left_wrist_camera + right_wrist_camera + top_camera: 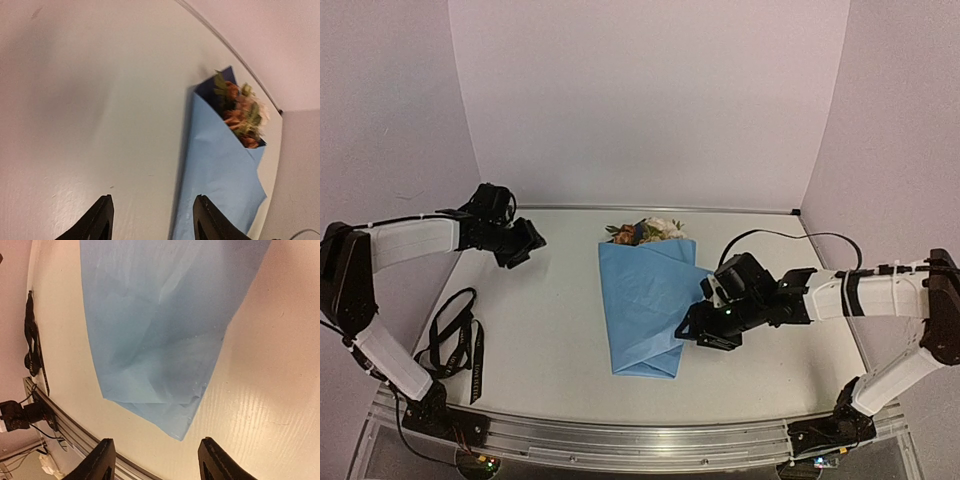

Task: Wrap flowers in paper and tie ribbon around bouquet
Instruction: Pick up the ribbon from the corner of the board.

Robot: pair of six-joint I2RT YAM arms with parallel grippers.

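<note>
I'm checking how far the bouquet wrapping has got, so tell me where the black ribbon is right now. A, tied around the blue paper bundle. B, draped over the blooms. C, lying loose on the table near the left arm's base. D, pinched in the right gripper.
C: the ribbon lies in loose loops on the left side of the table, well apart from the bouquet, with nothing holding it.

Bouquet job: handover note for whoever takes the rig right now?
Left claw: open, empty, over bare table left of the bouquet.
Right claw: open, empty, at the bouquet's right edge near its narrow end.
Flowers: inside the paper, blooms showing at the far, wide end.
Ribbon: loose on the near left of the table, apart from the bouquet.
Done: wrapping.
Left: fetch the ribbon and tie it round the bouquet.
</note>
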